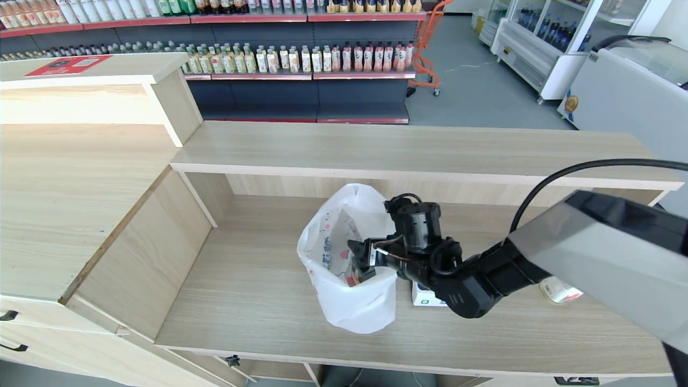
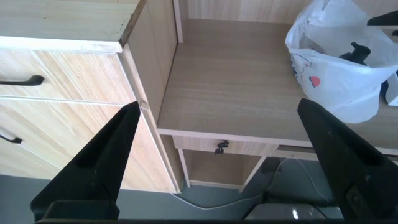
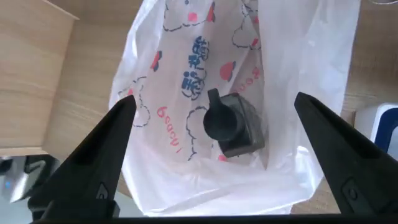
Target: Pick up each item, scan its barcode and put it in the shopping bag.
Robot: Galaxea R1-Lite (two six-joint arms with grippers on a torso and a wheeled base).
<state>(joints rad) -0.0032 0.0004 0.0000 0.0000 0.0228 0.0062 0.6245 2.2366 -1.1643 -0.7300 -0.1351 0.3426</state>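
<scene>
R fingers (image 3: 336,155) are held wide & empty over shopping bag (image 3: 186,56), w/ dark item (image 3: 239,130) inside; barcode scanner is seen on surface (image 1: 258,290) rightward, nearest R fingers.

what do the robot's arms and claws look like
The right arm has glossy black rounded joints, a silver-grey boxy link and a thick black cable running from it. The right claw and left claw each have two flat, black, tapered fingers.

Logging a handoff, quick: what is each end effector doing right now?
Left end effector: open, empty.
Right end effector: open, empty, above the shopping bag.
</scene>
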